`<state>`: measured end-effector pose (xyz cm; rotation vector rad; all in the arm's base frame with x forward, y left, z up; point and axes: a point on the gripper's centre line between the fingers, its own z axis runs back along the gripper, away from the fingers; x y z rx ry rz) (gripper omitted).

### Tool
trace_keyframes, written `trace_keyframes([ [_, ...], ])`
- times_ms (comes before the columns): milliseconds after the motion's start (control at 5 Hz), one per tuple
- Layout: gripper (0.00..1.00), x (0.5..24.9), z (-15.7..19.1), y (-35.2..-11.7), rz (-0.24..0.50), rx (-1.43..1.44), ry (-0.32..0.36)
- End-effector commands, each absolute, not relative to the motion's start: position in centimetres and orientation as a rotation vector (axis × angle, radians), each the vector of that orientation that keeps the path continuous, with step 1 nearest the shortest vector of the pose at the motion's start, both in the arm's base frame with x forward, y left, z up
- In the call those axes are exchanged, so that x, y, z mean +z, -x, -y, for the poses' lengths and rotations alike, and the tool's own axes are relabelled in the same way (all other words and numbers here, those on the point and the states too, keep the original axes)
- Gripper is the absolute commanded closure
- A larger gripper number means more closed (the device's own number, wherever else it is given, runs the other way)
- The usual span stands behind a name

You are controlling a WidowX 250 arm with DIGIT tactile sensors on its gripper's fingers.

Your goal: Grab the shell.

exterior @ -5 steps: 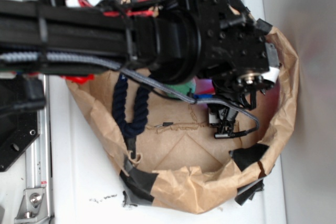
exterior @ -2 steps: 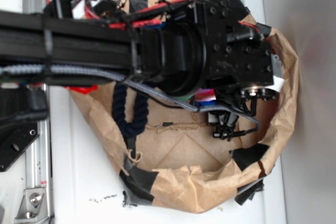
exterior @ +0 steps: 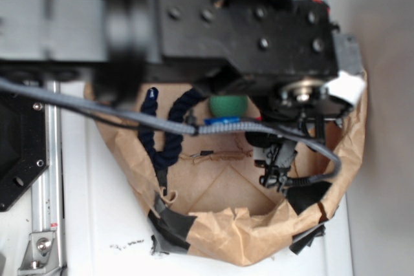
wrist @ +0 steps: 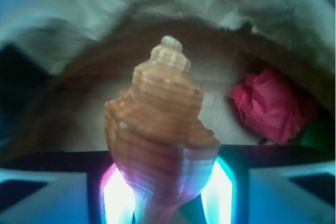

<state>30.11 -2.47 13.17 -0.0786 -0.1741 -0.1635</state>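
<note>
Wrist view is filled by the shell [wrist: 157,145], glossy orange-brown, ridged whorls stepping up to a pale rounded tip at upper centre, its narrow lower end sunk between the two glowing pads [wrist: 118,198] of the end effector [wrist: 164,203] — the pads press it on both flanks, so the end effector is clamped on the shell. Behind it, the crinkled brown paper wall [wrist: 220,9] curves round like a bowl, and a wrinkly red cloth lump [wrist: 270,106] sits at the right, apart from the shell. In the exterior view the bulky black arm [exterior: 246,24] blocks the upper half of the frame; the end effector [exterior: 277,166] hangs inside the paper bag [exterior: 259,244], whose rolled, crumpled rim is patched with black tape [exterior: 171,221]. A dark blue twisted rope [exterior: 165,140] lies against the left wall, a round green ball [exterior: 228,104] peeks out under the arm. The bag's flat creased floor shows open room at lower centre. The white worktop [exterior: 97,224] surrounds the bag. The shell itself cannot be made out here.
</note>
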Motion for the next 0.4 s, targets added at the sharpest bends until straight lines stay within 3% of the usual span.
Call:
trace_keyframes([
  [0, 1.0, 16.64, 3.23, -29.49, 0.207, -0.25, 0.029],
  [200, 1.0, 16.26, 3.67, -29.11, 0.159, -0.255, -0.004],
])
